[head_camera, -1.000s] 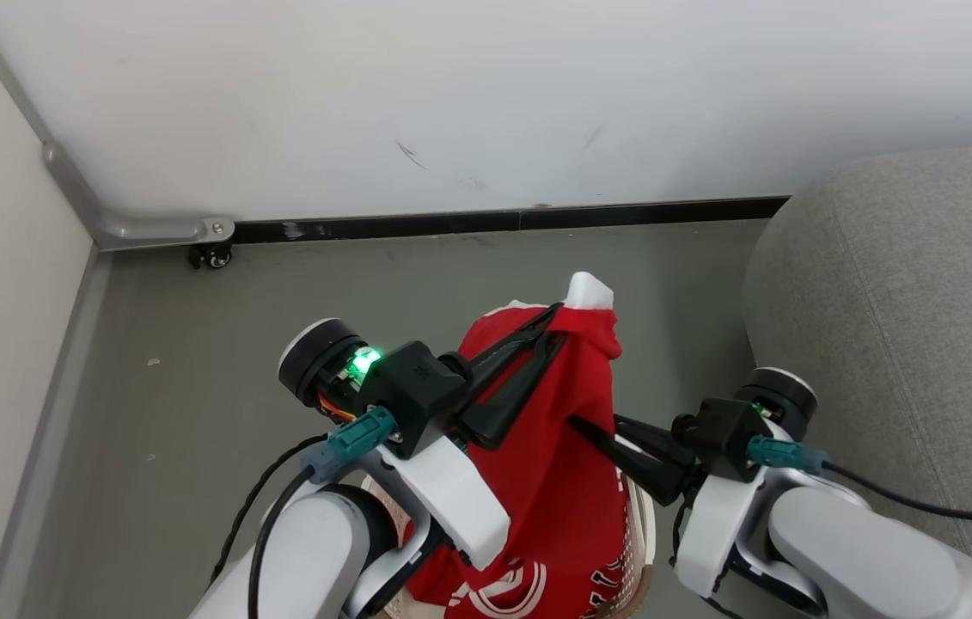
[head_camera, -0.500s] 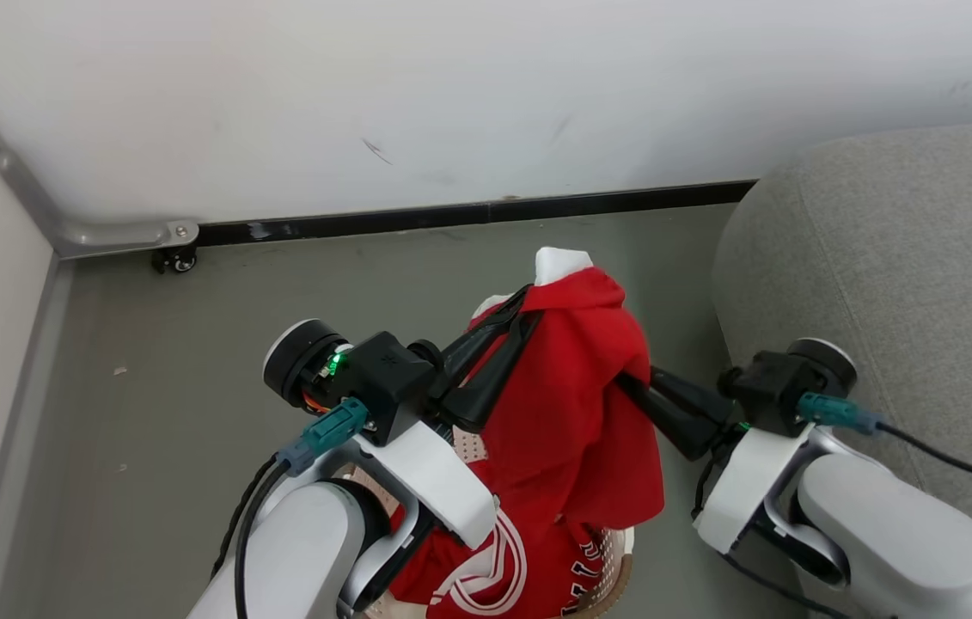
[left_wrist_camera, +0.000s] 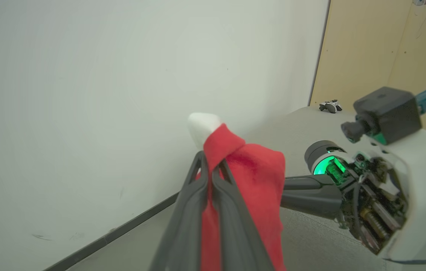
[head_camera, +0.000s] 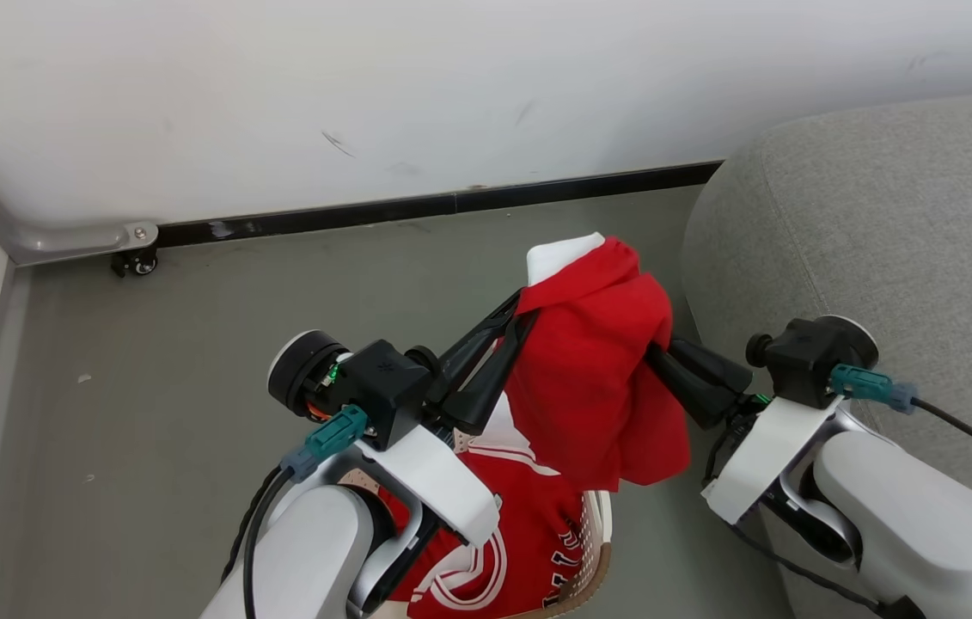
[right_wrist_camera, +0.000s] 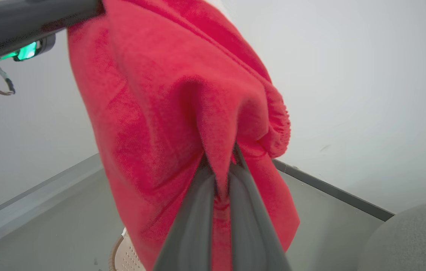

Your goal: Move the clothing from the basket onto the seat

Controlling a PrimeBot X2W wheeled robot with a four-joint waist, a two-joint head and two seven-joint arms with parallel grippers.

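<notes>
Clothing first: the plain red garment hangs between my jaws, left gripper clamped on its top fold, right gripper pinching its side, above the basket. Soft, light, floppy; I judge bunched folds hold best.

right pincer | pinching red garment | basket apparently below

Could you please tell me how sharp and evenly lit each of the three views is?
Head view: soft, even light, no glare, the plain red garment and sofa weave crisp. Left wrist view: the left gripper's fingers blur towards the bottom edge. Right wrist view: the garment, close to the lens, looks soft, and the right gripper's fingers are blurred.
</notes>
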